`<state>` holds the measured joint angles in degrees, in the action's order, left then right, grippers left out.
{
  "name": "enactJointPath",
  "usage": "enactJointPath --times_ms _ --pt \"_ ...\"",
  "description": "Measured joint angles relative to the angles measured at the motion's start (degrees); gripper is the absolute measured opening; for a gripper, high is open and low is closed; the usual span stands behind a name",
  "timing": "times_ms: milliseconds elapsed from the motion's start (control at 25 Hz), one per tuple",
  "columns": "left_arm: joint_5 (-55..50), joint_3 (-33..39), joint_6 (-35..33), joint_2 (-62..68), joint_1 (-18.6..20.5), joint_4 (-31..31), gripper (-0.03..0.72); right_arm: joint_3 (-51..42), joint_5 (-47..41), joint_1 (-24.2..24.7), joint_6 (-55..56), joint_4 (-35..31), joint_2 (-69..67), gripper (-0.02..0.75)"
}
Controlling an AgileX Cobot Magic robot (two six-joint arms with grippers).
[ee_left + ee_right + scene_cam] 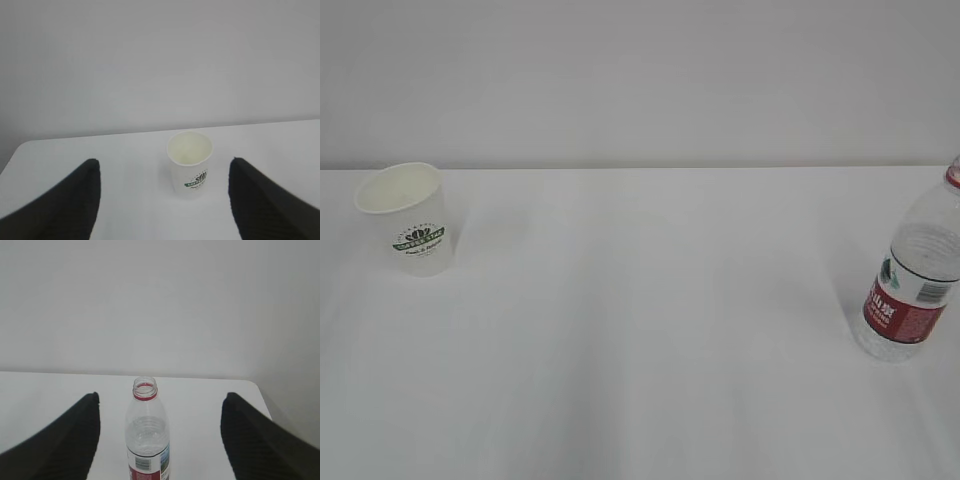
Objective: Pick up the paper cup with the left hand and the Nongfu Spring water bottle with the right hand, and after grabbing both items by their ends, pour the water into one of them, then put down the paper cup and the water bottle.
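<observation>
White tabletop [640, 330] carries both task things, set well apart at opposite ends of the exterior view, and neither arm shows there. The Nongfu Spring water bottle [912, 275] is the larger, standing upright at the far right edge with its long axis vertical and its top partly cut off by the frame. In the right wrist view the same bottle [146, 435] stands ahead of the right hand [160, 440] and slightly left of centre between its spread black jaws. Its cap is off, the neck open above the red ring. Those jaws stand wide apart, grip nothing, and have not reached the bottle.

The paper cup [407, 218] stands upright at the far left, mouth up and logo facing the camera. In the left wrist view the cup [190, 162] also lies straight ahead of the left hand [162, 200], slightly right of centre, the jaws wide and empty.

Each hand is nearer its own thing. The coming move looks like a straight advance, each gripper closing sideways on an upright body.
</observation>
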<state>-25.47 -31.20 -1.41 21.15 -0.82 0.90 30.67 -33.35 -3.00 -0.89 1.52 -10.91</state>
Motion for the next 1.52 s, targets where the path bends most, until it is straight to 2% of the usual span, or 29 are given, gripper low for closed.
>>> enactJointPath --times_ms 760,1160,1520 --pt "1.50 0.00 0.00 1.53 0.00 -0.10 0.579 0.00 2.57 0.00 0.00 0.00 -2.09 0.568" --pt "5.37 0.11 0.00 2.95 0.00 0.32 0.579 -0.22 7.44 0.00 0.00 0.14 -2.09 0.568" --pt "7.00 7.29 0.00 9.44 0.00 -0.90 0.579 -10.85 13.65 0.00 0.00 2.44 -2.19 0.568"
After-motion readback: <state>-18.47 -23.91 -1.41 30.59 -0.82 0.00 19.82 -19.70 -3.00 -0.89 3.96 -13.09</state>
